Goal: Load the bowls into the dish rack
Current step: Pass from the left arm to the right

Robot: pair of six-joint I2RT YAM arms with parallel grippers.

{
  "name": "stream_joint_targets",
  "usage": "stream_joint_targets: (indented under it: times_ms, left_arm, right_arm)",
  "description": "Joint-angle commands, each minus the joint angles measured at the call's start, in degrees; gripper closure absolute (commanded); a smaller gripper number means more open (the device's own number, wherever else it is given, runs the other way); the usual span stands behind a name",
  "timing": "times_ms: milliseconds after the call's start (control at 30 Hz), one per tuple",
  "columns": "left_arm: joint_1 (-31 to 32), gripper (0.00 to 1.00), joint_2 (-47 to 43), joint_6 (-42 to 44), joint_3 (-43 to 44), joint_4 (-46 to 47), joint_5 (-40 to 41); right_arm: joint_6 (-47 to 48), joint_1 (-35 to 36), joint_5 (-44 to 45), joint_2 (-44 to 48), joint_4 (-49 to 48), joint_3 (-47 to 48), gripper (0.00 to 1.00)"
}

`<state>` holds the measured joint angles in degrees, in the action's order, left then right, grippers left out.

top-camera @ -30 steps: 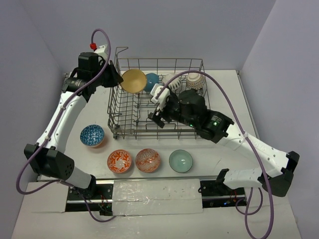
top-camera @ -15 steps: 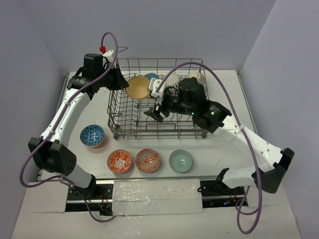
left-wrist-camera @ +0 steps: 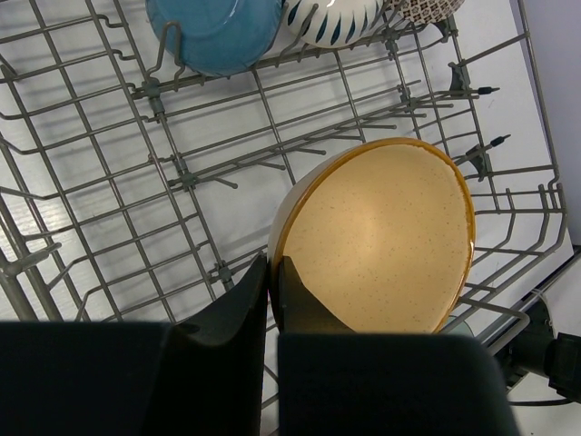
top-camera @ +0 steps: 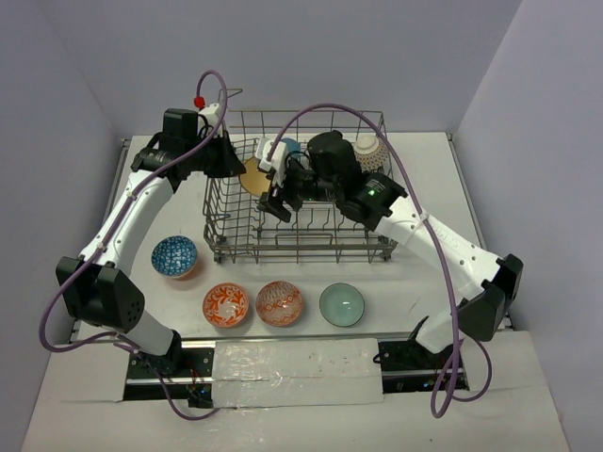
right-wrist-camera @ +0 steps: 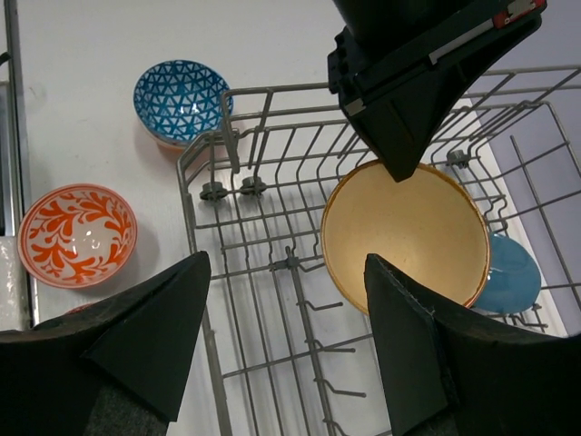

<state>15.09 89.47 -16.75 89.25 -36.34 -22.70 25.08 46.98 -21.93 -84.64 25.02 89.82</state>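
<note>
Both arms have shifted since the earlier frame: the right arm has swung left across the dish rack, and the left arm has brought the tan bowl lower into the rack's left rear corner.

The left gripper has its jaws clamped on the tan bowl's rim, one finger inside the hollow and one against the outer wall. The bowl is tipped steeply up on its edge, with its mouth turned up and toward the right gripper. Whether its lower edge touches the wires cannot be told.

The right gripper hovers just beside this bowl over the rack, with its jaws wide apart and nothing between them.

At the back of the rack a teal bowl and a white striped bowl stand on edge, side by side.

On the counter in front of the rack, four more bowls sit mouth up: a blue patterned bowl by the left corner, then two orange patterned bowls and a pale green bowl in a row.
</note>
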Motion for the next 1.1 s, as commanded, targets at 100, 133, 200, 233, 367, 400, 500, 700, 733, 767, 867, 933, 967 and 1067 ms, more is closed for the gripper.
stream_joint_targets:
  times_ms: [100,133,200,233,367,400,500,700,733,767,867,933,967,1067]
  left_arm:
    - [0.3,1.0,-3.2,0.5,0.7,4.2,-3.1]
    - [0.3,1.0,-3.2,0.5,0.8,4.1,-2.7]
    - [0.3,1.0,-3.4,0.5,0.7,4.0,-2.5]
    - [0.3,1.0,-3.5,0.5,0.6,4.0,-2.5]
    - [0.3,1.0,-3.3,0.4,0.4,4.1,-2.9]
    - [0.3,1.0,-3.4,0.5,0.4,4.0,-3.0]
    - [0.3,1.0,-3.4,0.4,0.2,4.1,-3.1]
    - [0.2,1.0,-3.6,0.4,0.1,4.2,-3.2]
    - [0.1,1.0,-3.6,0.3,0.0,4.2,-3.3]
    - [0.1,1.0,-3.6,0.3,0.0,4.3,-3.5]
    - [-0.1,1.0,-3.6,0.1,0.0,4.3,-3.8]
    - [-0.4,1.0,-3.7,0.0,0.0,4.4,-4.2]
    - [-0.5,1.0,-3.8,0.0,0.0,4.5,-4.3]
    - [-0.8,1.0,-3.9,-0.2,-0.1,4.8,-4.7]
  right_arm:
    - [1.7,-0.5,2.2,-3.5,1.2,5.7,0.24]
    - [2.0,-0.6,3.1,-3.9,1.4,5.9,0.24]
    - [2.4,-0.6,4.3,-5.0,1.9,6.5,0.24]
    - [2.4,-0.6,5.1,-5.4,2.1,6.7,0.24]
    - [2.4,-0.5,8.0,-6.9,2.1,7.1,0.24]
    - [2.4,-0.6,8.7,-7.5,2.2,7.6,0.24]
    - [2.3,-0.5,9.4,-8.8,2.7,8.4,0.24]
    - [2.4,-0.7,10.2,-10.8,3.5,10.2,0.23]
    - [2.5,-0.6,10.3,-11.2,3.5,10.3,0.23]
    - [2.6,-0.5,10.4,-11.3,3.5,10.4,0.23]
    - [2.7,-0.6,10.7,-11.8,3.6,10.5,0.23]
    - [2.7,-0.5,10.7,-12.0,3.6,10.4,0.23]
    - [2.6,-0.6,10.7,-12.2,3.6,10.4,0.23]
    - [2.5,-0.6,10.6,-12.7,3.8,10.3,0.24]
